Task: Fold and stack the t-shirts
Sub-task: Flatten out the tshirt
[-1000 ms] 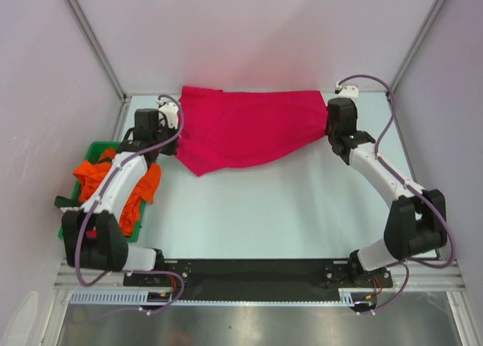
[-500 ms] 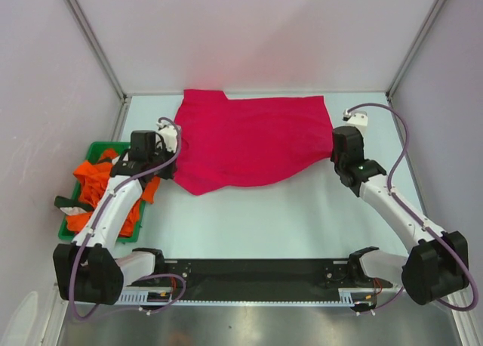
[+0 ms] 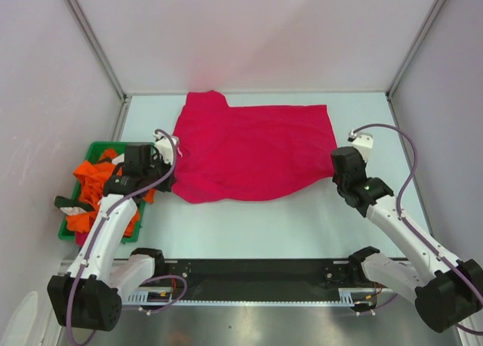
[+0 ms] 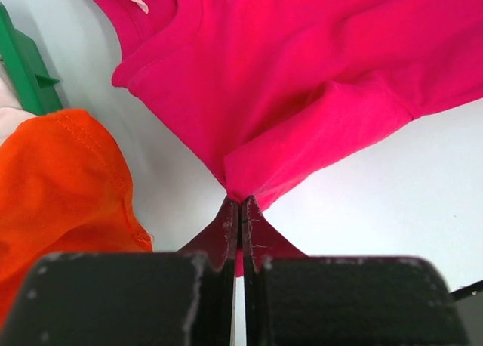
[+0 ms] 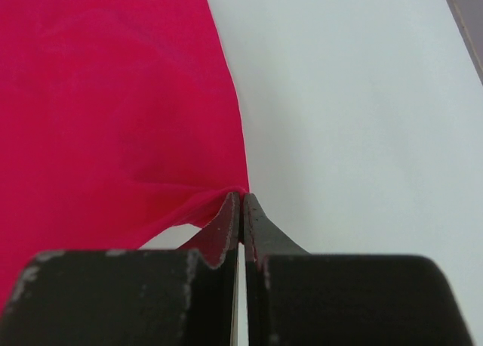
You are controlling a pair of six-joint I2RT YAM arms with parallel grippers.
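A crimson t-shirt (image 3: 253, 149) lies spread across the far middle of the table. My left gripper (image 3: 167, 174) is shut on its left edge; in the left wrist view (image 4: 240, 202) the cloth (image 4: 302, 74) is pinched between the closed jaws. My right gripper (image 3: 337, 165) is shut on the shirt's right corner, with the fabric (image 5: 113, 119) bunching at the jaw tips (image 5: 241, 199). Orange t-shirts (image 3: 102, 183) fill a green basket (image 3: 96, 147) at the left, and one shows in the left wrist view (image 4: 60, 187).
The green basket's wall (image 4: 26, 66) stands close to my left gripper. Bare table (image 3: 264, 221) lies in front of the shirt. Enclosure walls and metal posts (image 3: 90, 36) ring the table.
Both grippers have pulled back toward the near edge, dragging the crimson shirt with them. The shirt now lies flatter and more spread out.
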